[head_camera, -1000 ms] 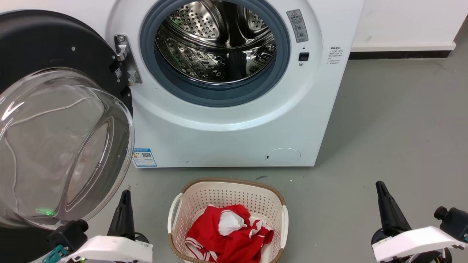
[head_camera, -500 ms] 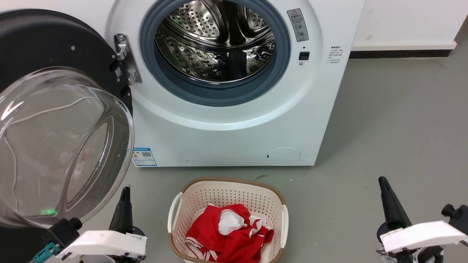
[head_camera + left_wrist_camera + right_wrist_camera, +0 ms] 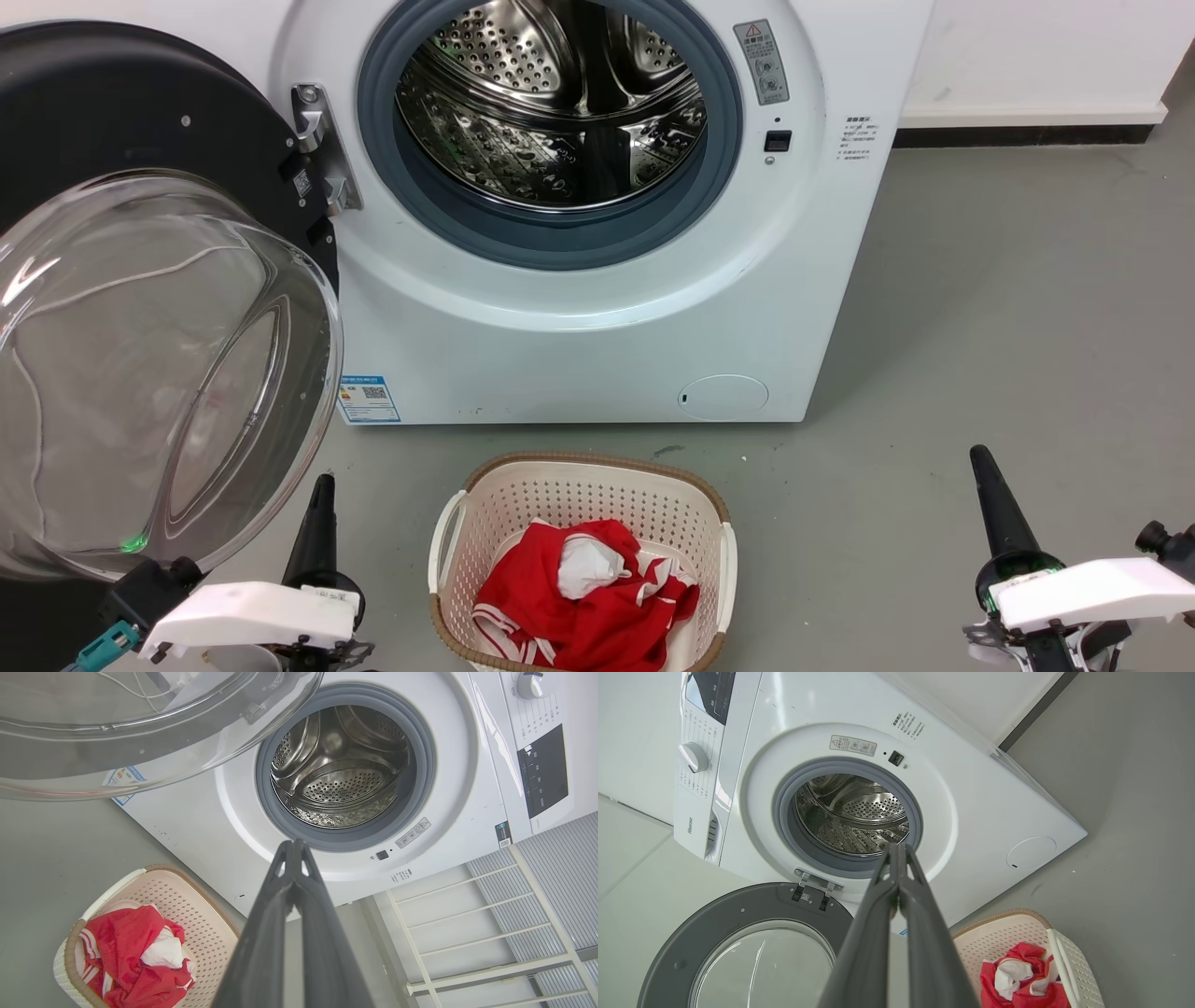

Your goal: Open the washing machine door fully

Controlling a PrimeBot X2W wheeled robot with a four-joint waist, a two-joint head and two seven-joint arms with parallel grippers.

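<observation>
Beside the white washing machine (image 3: 579, 355), at the left of the head view, the washing machine door (image 3: 140, 112) is standing swung wide away from the opening. Its black disc is facing the camera, and its clear glass bowl (image 3: 168, 373) is bulging toward the lower left corner. A metal hinge (image 3: 317, 140) is joining the door's right edge to the machine's front, just left of the grey rubber ring (image 3: 551, 247). Inside that ring the steel drum (image 3: 560, 103) is lying fully exposed. A small round white flap (image 3: 724, 397) is sitting low on the machine's front, toward its right side.

On the grey floor (image 3: 980, 327) before the machine, a pale perforated basket (image 3: 579, 490) is holding a red and white garment (image 3: 579, 607).

The left gripper (image 3: 322, 485) is pointing up at the lower left, near the lower rim of the glass bowl and apart from it. In the left wrist view its two dark fingers are pressing together tip to tip, with nothing between them. The right gripper (image 3: 980, 457) is pointing up at the lower right over bare floor, well apart from the door and the basket. In the right wrist view its fingers are likewise meeting at the tips, gripping nothing.
</observation>
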